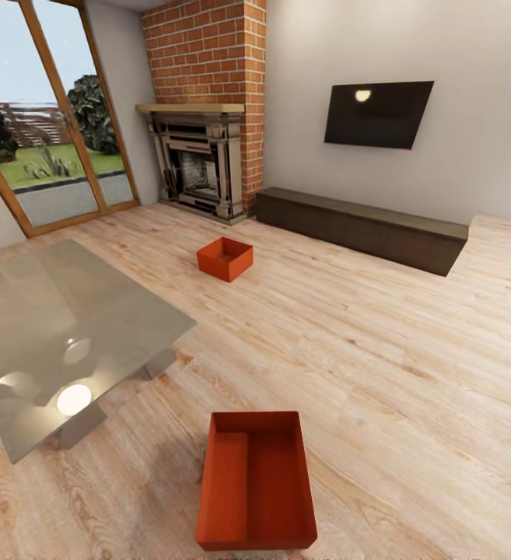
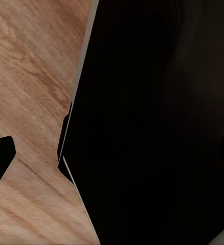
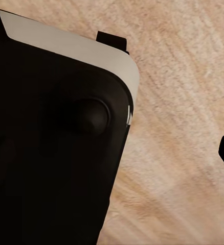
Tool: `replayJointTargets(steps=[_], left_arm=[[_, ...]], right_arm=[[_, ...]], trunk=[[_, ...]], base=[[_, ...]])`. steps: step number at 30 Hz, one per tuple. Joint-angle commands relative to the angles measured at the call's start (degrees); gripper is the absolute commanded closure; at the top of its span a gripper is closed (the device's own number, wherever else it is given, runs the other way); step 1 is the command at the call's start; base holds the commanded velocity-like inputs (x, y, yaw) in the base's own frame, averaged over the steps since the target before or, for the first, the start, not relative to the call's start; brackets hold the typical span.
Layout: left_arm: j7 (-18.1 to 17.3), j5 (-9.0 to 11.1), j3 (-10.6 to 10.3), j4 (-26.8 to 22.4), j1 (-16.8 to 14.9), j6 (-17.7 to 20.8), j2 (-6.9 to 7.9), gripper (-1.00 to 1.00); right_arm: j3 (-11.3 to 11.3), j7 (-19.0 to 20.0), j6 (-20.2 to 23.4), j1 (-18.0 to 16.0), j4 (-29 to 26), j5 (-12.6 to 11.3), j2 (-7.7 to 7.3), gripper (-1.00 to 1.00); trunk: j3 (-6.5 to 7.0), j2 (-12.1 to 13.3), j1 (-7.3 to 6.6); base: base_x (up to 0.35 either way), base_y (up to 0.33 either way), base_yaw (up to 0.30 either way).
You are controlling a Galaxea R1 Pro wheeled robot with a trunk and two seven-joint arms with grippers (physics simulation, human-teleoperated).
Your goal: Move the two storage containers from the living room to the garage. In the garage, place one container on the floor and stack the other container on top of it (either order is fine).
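I see two orange-red bins, thin-walled, rectangular and lidless, both on the pale wood-plank floor [image 1: 411,365] of the living room. The near bin [image 1: 257,481] sits right in front of me, with open floor between it and the glass table; the far bin [image 1: 225,258] lies beyond the table, toward the red-brick fireplace [image 1: 201,167]. Both wrist views give me dark, smooth robot bodywork over wood grain, so I cannot tell whether either arm's fingers are released or clenched.
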Motion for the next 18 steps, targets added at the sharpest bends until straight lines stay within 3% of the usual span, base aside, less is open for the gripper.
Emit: replayJointTargets(steps=[1, 18], left_arm=[[0.01, 0.60, 0.01, -0.05, -0.01, 0.13, 0.00, -1.00], [0.01, 0.61, 0.01, -0.05, -0.01, 0.13, 0.00, -1.00]], right_arm=[[0.47, -0.05, -0.35, -0.06, 0.18, -0.53, 0.02, -1.00], [0.60, -0.05, -0.35, -0.06, 0.18, -0.20, 0.04, -1.00]], trunk=[[-0.14, -0.02, 0.00], [-1.71, -0.02, 0.00]], base=[[0.000, 0.000, 0.000], [0.000, 0.000, 0.000]])
